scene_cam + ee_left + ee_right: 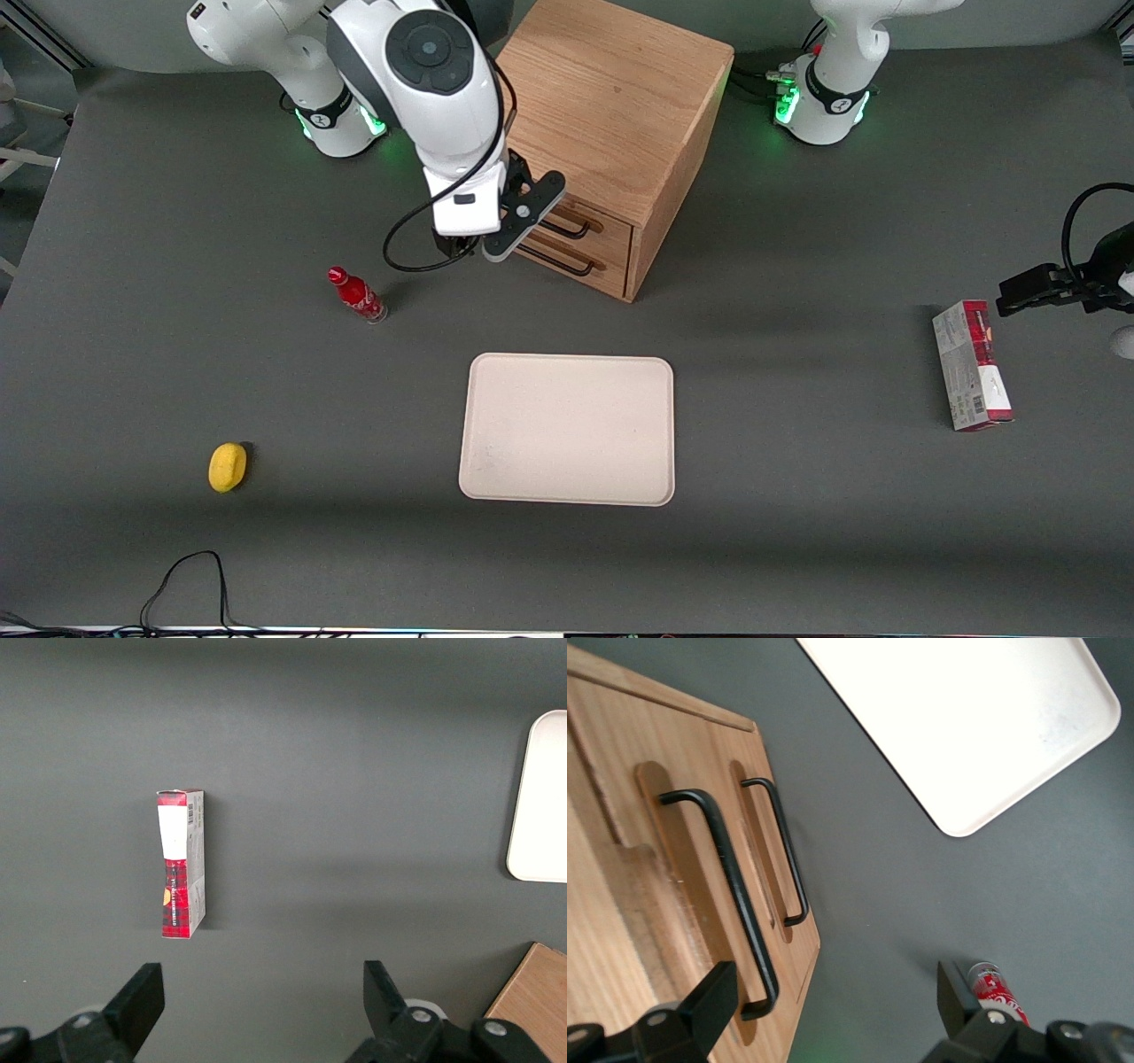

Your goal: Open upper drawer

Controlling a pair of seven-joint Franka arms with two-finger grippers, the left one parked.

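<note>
hand (523, 213) spread wide, right by upper drawer (580, 221) handle (726, 895); still approach step; next gotta straddle handle, clamp, pull

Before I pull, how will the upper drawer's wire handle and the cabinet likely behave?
The upper drawer's handle looks thin, rigid and smooth, so the open gripper may slip. The cabinet sits loose on the table and might slide rather than tip.

You are looking at a robotics lab: two white robot arms with green-lit bases (802, 102) bolted onto a dark grey matte worktop (797, 496), loose black cables (190, 576) trailing at its edge, and test props scattered about
</note>
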